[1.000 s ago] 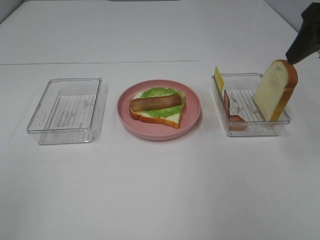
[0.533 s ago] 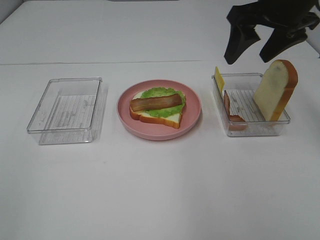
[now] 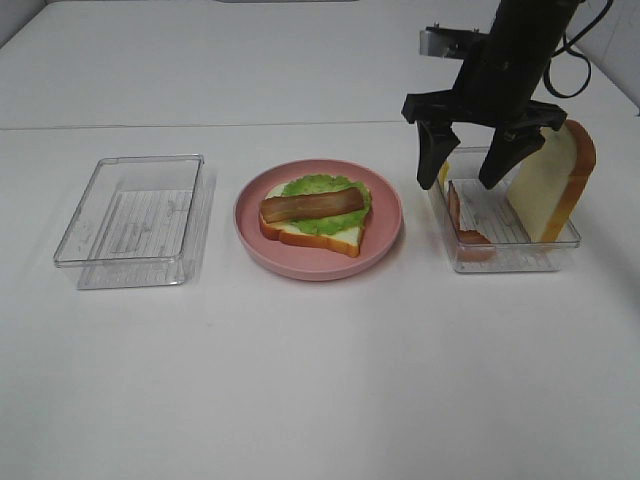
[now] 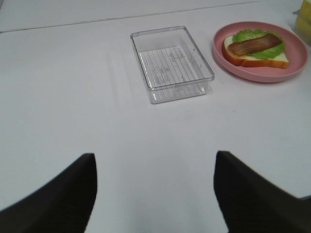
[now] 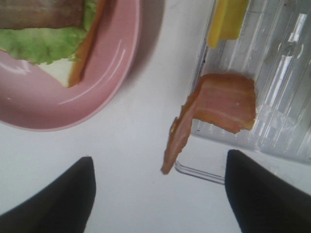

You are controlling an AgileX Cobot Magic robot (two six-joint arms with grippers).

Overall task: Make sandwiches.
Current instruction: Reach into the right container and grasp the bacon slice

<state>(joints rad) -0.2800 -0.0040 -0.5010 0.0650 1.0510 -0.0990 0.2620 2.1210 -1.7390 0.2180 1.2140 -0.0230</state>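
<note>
On the pink plate (image 3: 320,268) lies a bread slice (image 3: 315,238) topped with green lettuce (image 3: 325,222) and a bacon strip (image 3: 312,205). My right gripper (image 3: 465,172) hangs open over the near-plate end of the right tray (image 3: 505,258), nothing between its fingers. That tray holds a second bread slice (image 3: 555,185) standing on edge and a bacon piece (image 3: 468,232). In the right wrist view the bacon piece (image 5: 218,111) droops over the tray wall, with yellow cheese (image 5: 227,19) beyond it. My left gripper (image 4: 155,194) is open and empty, well short of the plate (image 4: 252,74).
An empty clear tray (image 3: 135,220) sits left of the plate; the left wrist view shows this tray (image 4: 171,63) ahead of the left gripper. White tabletop lies all around, with a seam line across the back.
My right arm has swung in from the upper right and come down over the right tray. The food pieces and the left gripper have not moved.
</note>
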